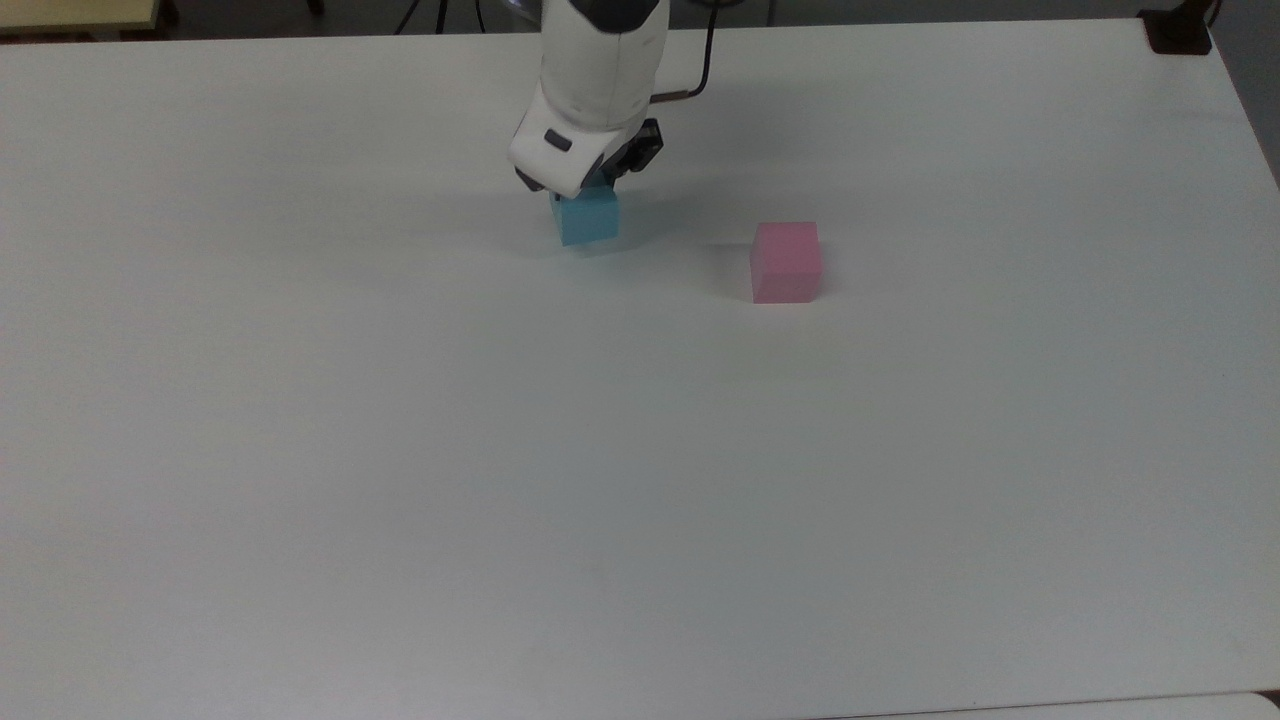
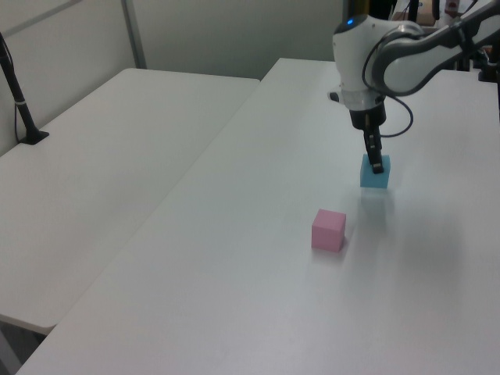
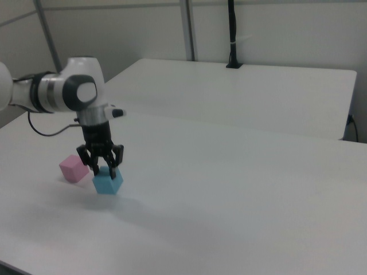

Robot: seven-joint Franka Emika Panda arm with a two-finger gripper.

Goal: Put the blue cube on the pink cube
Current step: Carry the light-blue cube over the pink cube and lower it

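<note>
Blue cube point(image 1: 587, 218): small light cyan matte block, plain faces, no long axis, edges turned slightly askew to the white worktop point(image 1: 640, 450). Held just clear of the surface with a faint shadow beneath it in the right view, well apart from the pastel pink matte cube point(image 1: 786, 261), which sits flat to the top view's right. Pincer point(image 3: 102, 167): black fingers closed on the blue cube's upper part. Arm: white, reaching steeply down, wrist near vertical.

no readable text or labels
</note>
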